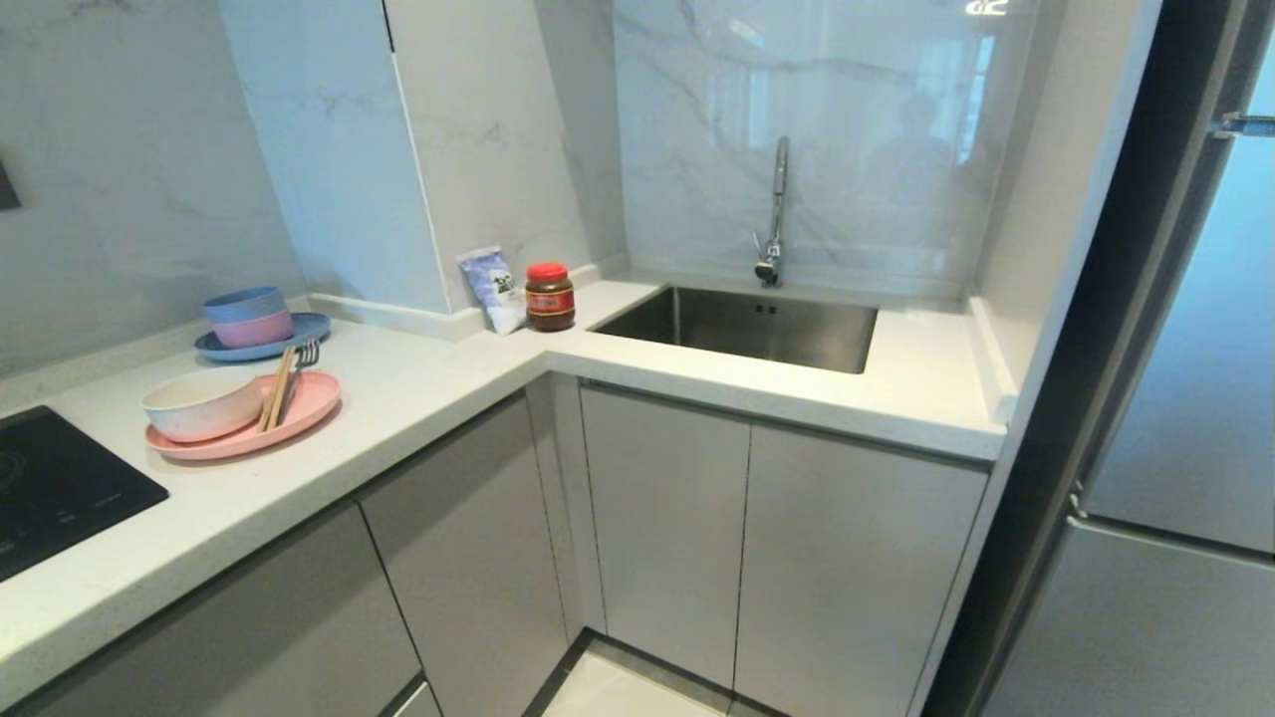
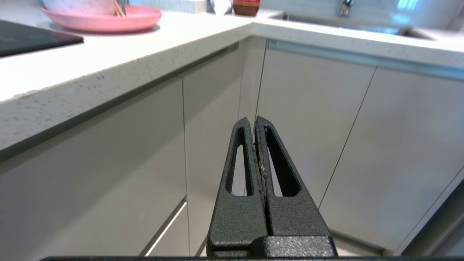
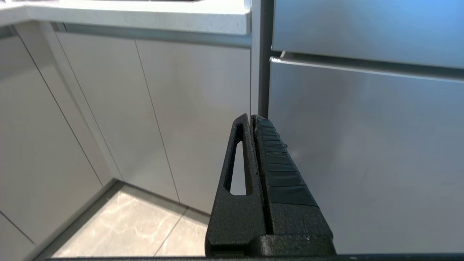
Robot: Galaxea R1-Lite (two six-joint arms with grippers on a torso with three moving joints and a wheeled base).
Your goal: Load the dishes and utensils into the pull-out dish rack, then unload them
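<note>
Facing closed cabinet fronts, rack hidden | left gripper [image 2: 255, 121] fingers pressed together, empty, below counter edge [image 2: 108, 69] | right gripper [image 3: 252, 119] fingers together, empty, by fridge [image 3: 362, 145] | pink plate [image 1: 299, 413] near counter edge holds cream bowl [image 1: 199, 403], chopsticks [image 1: 278, 388], fork [image 1: 304, 357] partly hidden | cooktop [image 1: 60, 488] cut off at frame edge

- Surface [image 1: 418, 398]: pale speckled stone look, smooth.
- Sink [image 1: 742, 329]: brushed metal, dull sheen.
- Wall panels [image 1: 817, 149]: marble-veined, glossy.
- Pink plate [image 1: 309, 403]: matt, smooth.
- Chopsticks [image 1: 278, 388]: light wood.
- Left tool [image 2: 253, 121]: black, grainy matt finish.
</note>
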